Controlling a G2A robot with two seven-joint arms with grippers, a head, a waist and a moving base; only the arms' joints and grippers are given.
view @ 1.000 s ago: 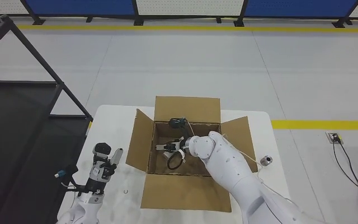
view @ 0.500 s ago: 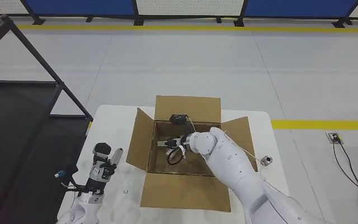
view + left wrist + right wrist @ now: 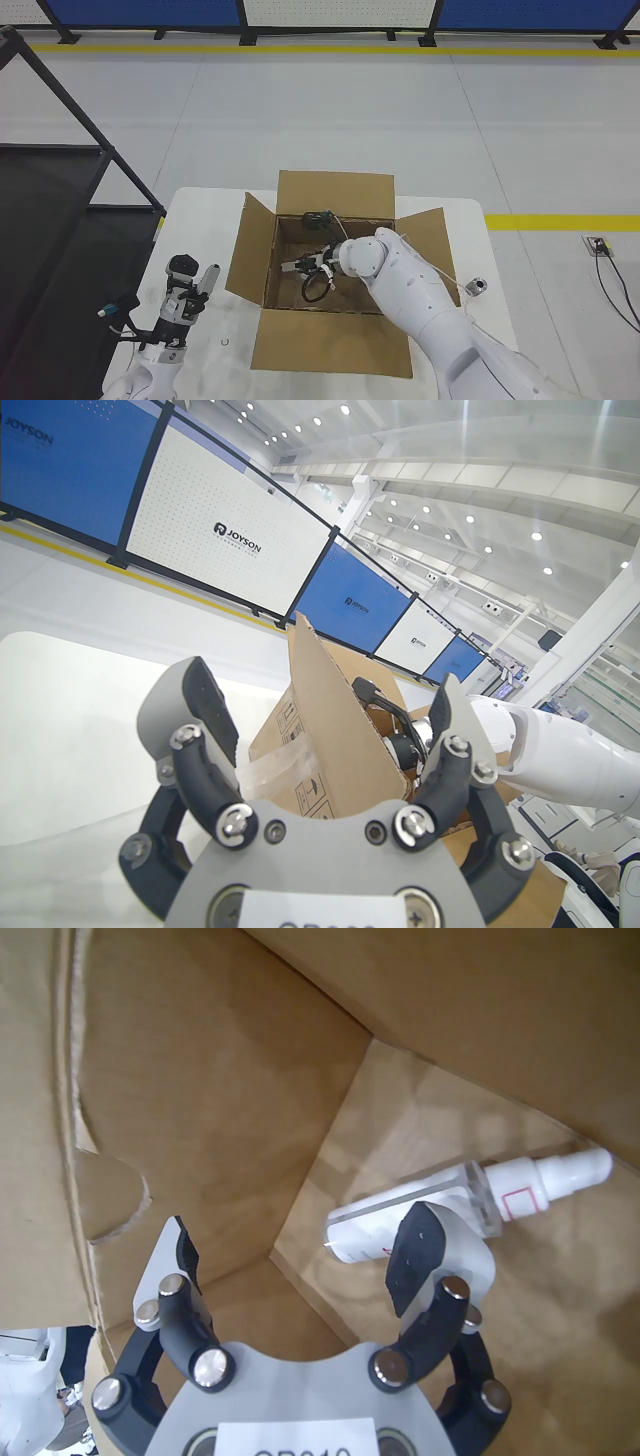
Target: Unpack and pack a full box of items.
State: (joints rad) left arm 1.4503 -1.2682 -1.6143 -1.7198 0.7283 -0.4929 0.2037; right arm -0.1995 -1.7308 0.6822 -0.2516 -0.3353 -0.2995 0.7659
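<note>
Down inside the box (image 3: 200,1078), my right gripper (image 3: 300,1233) is spread wide and holding nothing; a white spray bottle (image 3: 440,1190) lies flat on the cardboard floor just past one finger. Over the worktop (image 3: 75,725) beside the box, my left gripper (image 3: 322,690) gapes wide too, empty.

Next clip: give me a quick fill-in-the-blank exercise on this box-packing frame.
The spray bottle lies on its ____ on the floor of the box.
The right gripper, inside the box, is ____.
The left gripper, outside the box, grips ____.
Missing words: side; open; nothing.
</note>
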